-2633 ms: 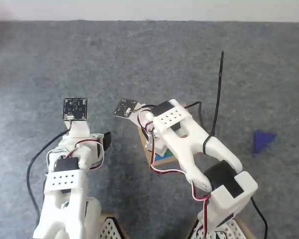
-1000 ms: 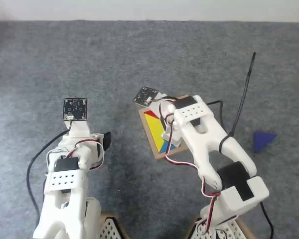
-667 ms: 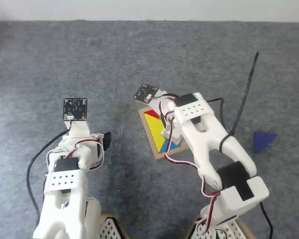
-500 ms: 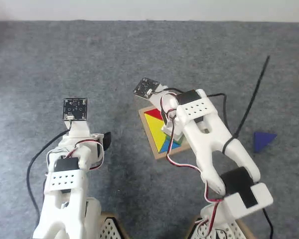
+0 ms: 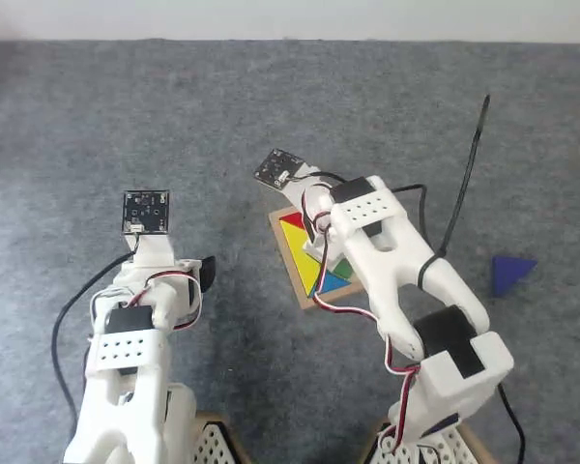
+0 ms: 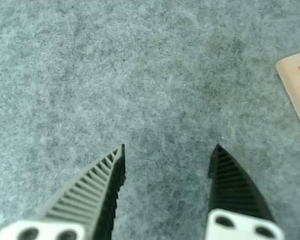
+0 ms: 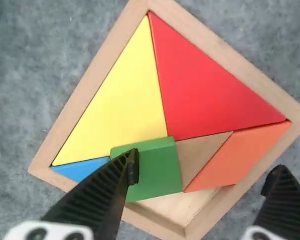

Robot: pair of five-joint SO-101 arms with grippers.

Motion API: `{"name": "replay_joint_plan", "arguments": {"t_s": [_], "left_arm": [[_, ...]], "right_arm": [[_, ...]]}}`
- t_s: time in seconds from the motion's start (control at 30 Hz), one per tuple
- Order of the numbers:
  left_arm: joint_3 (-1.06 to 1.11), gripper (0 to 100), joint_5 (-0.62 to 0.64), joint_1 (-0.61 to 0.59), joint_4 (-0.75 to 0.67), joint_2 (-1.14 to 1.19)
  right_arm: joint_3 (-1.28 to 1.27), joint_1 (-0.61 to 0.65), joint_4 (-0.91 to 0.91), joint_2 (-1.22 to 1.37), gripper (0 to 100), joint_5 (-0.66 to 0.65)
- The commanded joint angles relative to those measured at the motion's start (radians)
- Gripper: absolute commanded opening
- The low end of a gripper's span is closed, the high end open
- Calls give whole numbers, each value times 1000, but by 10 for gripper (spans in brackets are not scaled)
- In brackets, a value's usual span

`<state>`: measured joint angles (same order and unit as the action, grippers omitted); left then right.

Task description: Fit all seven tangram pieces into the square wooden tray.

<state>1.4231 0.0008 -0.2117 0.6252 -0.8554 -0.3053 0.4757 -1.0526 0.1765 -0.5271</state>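
Since a little while ago my right arm (image 5: 387,253) has reached farther out over the tray (image 5: 288,261). My left arm (image 5: 135,324) has stayed where it was.

From high up, my right arm covers most of the tray. Just small bits of yellow, red, green and blue peek out beside it. Up close, one of my black fingers (image 7: 102,197) hides part of the blue piece (image 7: 80,170), so I cannot tell its shape. The green square (image 7: 157,167) looks a bit lifted along one edge, and I cannot tell if it lies flat.

In the tray I count five pieces:
- one big yellow triangle (image 7: 122,117)
- one big red triangle (image 7: 200,95), touching the yellow one
- one slanted orange piece (image 7: 240,150)
- the green square
- the blue piece

Bare wood shows between the green square and the orange piece. One more piece, a dark blue triangle (image 5: 510,271), lies on the grey mat (image 5: 174,116), well apart from the tray on my right side. That makes six pieces I can count.

My right gripper (image 7: 207,161) hangs over the tray and points down. Its fingers are spread wide and it holds nothing. My left gripper (image 6: 170,147) hangs over bare mat beside a corner of the tray. It is partly open and holds nothing too.
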Motion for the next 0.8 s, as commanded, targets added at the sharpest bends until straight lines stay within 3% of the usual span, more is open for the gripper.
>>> {"name": "replay_joint_plan", "arguments": {"t_s": [0.0, 0.77], "left_arm": [[-7, 269, -12, -2, -23, -12], [-7, 269, -12, -2, -23, -12]], "right_arm": [[37, -12, -10, 2, 395, 2], [54, -22, -67, -35, 395, 12]]}}
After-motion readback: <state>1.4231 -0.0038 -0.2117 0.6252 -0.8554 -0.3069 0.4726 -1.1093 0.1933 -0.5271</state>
